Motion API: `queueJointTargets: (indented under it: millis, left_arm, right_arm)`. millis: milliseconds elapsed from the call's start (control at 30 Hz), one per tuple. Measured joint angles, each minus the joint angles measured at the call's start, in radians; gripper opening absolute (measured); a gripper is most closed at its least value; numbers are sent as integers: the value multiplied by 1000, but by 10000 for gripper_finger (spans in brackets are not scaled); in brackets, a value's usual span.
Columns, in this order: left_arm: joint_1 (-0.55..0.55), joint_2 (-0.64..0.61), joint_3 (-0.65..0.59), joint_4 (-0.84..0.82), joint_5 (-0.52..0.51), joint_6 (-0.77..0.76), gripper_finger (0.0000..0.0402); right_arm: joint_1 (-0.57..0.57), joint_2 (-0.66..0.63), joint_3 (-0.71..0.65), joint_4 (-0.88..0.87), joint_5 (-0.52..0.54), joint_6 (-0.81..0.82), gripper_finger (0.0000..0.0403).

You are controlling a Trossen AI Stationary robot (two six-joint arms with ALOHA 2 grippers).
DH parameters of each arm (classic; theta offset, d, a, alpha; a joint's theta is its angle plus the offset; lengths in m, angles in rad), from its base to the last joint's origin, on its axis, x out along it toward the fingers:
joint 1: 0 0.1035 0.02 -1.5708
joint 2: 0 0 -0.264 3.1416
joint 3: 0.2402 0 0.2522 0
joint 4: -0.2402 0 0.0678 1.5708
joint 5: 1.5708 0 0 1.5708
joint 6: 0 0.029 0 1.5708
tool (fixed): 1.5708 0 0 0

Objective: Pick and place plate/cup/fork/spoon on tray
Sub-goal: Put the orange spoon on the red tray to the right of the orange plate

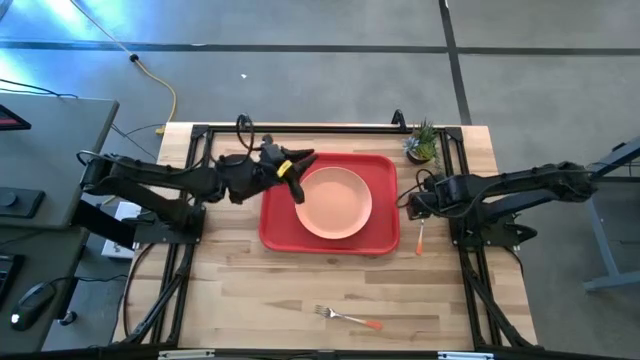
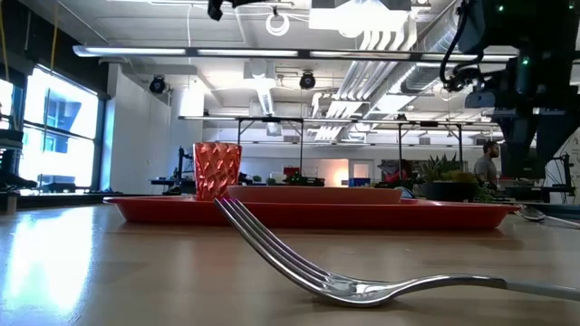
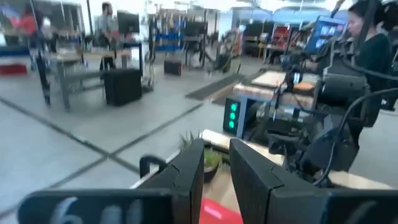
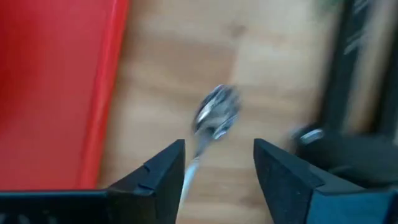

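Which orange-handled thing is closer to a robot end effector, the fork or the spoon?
The spoon. It lies beside the tray, right under the open right end effector. The fork lies alone at the table's near edge, far from both arms.

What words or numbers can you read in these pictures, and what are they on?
None can be read.
Pale marks on the left gripper body: too blurred to tell.
The tray, plate, cup, fork and spoon show no text.

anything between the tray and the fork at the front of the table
Nothing: in the high view only bare wood separates the tray from the fork.
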Motion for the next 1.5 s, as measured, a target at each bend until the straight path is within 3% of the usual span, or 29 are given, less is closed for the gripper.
queueJointTargets:
  millis: [200,400,467,667,900,1000,1200,1400,1500]
  left_arm:
    - [21,1,-1,-100,3,-74,65]
    - [95,-48,-1,-201,14,-1,64]
    - [142,-89,-1,-269,59,33,64]
    - [306,-194,-1,-449,197,45,64]
    - [426,-224,-1,-589,388,47,64]
    - [445,-224,-1,-612,411,47,64]
    - [446,-219,-1,-596,413,24,64]
    - [444,-212,-1,-585,416,16,64]
    - [446,-186,-1,-546,408,-7,64]
  right_arm:
    - [-17,66,18,-51,57,53,182]
    - [-67,171,18,114,-106,-107,156]
    - [-67,212,18,149,-139,-83,148]
    - [-65,324,17,40,-206,47,134]
    - [-53,379,5,233,-211,52,133]
    - [-62,399,-40,234,-217,74,133]
    - [-57,366,-58,183,-274,60,133]
    - [-50,289,-41,115,-204,54,133]
    - [-57,277,-75,137,-228,47,133]
